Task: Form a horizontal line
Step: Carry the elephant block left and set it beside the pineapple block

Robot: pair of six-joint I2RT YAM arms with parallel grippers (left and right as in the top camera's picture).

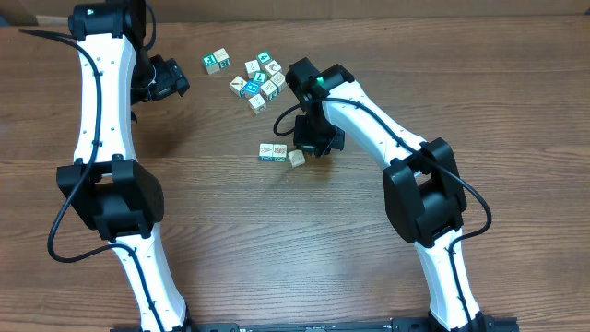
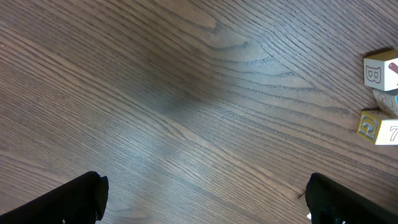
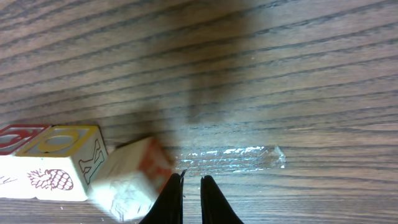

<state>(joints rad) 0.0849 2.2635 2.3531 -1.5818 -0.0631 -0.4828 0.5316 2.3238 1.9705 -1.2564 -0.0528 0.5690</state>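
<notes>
The right arm (image 1: 369, 120) reaches down, right jaws clenched and empty, just beside a tilted cream picture cube (image 3: 127, 180) ending the short cube row (image 1: 271, 151). The left jaws stand released.

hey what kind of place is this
Likely a robotics lab or test bench: a white left arm and right arm mounted at a wood-grain table, with tiny picture cubes to arrange.
</notes>
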